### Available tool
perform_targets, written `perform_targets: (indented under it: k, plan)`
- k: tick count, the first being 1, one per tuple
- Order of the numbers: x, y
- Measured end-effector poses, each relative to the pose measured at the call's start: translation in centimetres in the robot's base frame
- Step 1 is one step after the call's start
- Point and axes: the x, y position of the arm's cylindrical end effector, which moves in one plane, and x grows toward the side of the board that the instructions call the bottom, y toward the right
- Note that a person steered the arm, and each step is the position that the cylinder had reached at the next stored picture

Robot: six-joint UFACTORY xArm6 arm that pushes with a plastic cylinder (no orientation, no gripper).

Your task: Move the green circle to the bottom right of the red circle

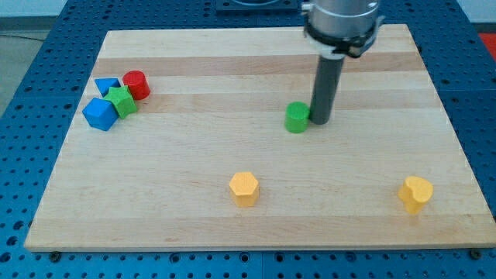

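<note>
The green circle (296,118) stands near the middle of the wooden board (256,194). My tip (318,121) touches or nearly touches its right side. The red circle (136,84) stands far off at the view's upper left, in a tight cluster with a green star-shaped block (121,101), a blue triangular block (107,85) and a blue block (100,114). The green circle lies well to the right of the red circle and a little lower in the view.
A yellow hexagonal block (244,188) sits at the bottom centre. A yellow heart-like block (415,194) sits at the bottom right. The board rests on a blue perforated table (31,155).
</note>
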Motion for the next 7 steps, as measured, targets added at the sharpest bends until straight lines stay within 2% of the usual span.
perform_targets:
  k: [4,5,7]
  plan:
    - [0.9,-14.5]
    - [-0.1,-16.5]
    - [-3.1,-14.8]
